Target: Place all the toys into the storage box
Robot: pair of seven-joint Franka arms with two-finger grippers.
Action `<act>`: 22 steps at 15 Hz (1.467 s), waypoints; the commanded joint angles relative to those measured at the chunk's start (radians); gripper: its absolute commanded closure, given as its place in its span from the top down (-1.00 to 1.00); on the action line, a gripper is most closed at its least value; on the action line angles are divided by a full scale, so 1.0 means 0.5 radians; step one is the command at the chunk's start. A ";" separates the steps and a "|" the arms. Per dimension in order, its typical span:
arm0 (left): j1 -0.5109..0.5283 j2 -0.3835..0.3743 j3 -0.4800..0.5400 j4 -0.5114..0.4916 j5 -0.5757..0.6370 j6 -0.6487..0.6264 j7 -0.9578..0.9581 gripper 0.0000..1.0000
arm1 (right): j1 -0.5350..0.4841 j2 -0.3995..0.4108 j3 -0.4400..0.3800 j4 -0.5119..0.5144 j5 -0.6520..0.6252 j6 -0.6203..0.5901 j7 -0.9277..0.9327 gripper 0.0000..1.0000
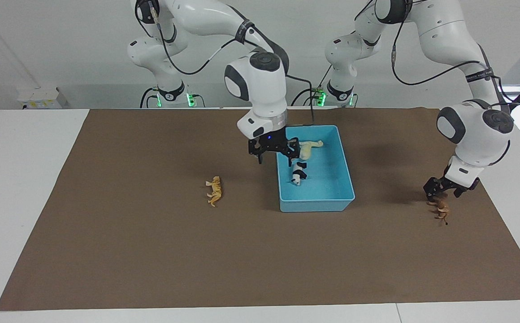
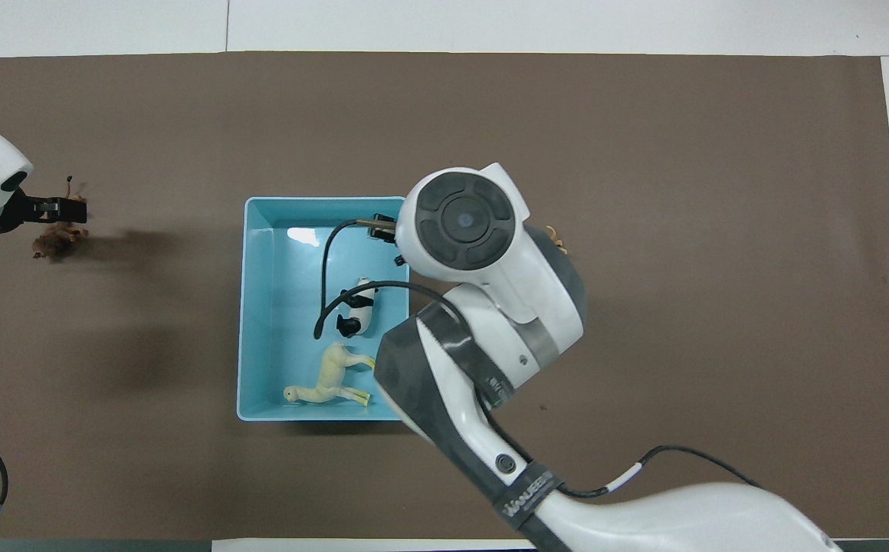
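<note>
The light blue storage box stands mid-table; it also shows in the overhead view. In it lie the pale cream camel and the black-and-white panda. My right gripper is open and empty, over the box's wall toward the right arm's end, high up and off to the side of the panda. The orange-tan tiger lies on the mat toward the right arm's end; my right arm hides most of it in the overhead view. My left gripper is low, right over the brown lion.
A brown mat covers the white table. The lion lies near the mat's edge at the left arm's end. The right arm's wrist and cable hang over part of the box in the overhead view.
</note>
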 commanded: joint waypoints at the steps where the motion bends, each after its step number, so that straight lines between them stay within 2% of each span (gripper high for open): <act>1: 0.037 0.082 -0.013 0.006 0.034 0.195 0.024 1.00 | -0.163 -0.096 0.028 -0.263 -0.039 0.076 -0.337 1.00; 3: 0.080 0.156 0.003 0.016 0.044 0.312 0.030 1.00 | -0.252 -0.148 0.025 -0.447 -0.049 0.164 -0.476 1.00; 6: 0.092 0.168 0.012 -0.009 0.108 0.344 0.024 1.00 | -0.341 -0.200 0.025 -0.729 -0.058 0.452 -0.673 1.00; 9: 0.089 0.175 0.012 -0.024 0.108 0.338 0.015 1.00 | -0.360 -0.151 0.025 -0.813 -0.076 0.582 -0.685 1.00; 10: 0.086 0.175 0.012 -0.036 0.105 0.338 0.008 0.87 | -0.378 -0.154 0.025 -0.831 -0.091 0.585 -0.685 1.00; 11: 0.071 0.172 0.012 -0.040 0.105 0.322 -0.025 0.37 | -0.384 -0.157 0.025 -0.843 -0.101 0.585 -0.688 1.00; 12: 0.067 0.172 0.012 -0.040 0.105 0.313 -0.086 -0.02 | -0.387 -0.154 0.025 -0.859 -0.107 0.585 -0.688 1.00; 15: 0.052 0.168 0.012 -0.021 0.105 0.237 -0.175 -0.90 | -0.418 -0.127 0.025 -0.908 -0.144 0.692 -0.707 1.00; 16: 0.046 0.172 0.012 -0.015 0.105 0.221 -0.221 -1.00 | -0.424 -0.121 0.025 -0.911 -0.144 0.699 -0.707 1.00; 18: -0.012 0.175 0.012 0.122 0.102 0.032 -0.353 -1.00 | -0.427 -0.121 0.025 -0.911 -0.144 0.699 -0.704 1.00; 20: -0.110 0.199 0.012 0.428 0.093 -0.421 -0.448 -1.00 | -0.424 -0.099 0.028 -0.938 -0.144 0.760 -0.694 1.00; 22: -0.251 0.172 0.000 0.683 0.068 -0.872 -0.699 -1.00 | -0.424 -0.099 0.028 -0.969 -0.144 0.803 -0.691 1.00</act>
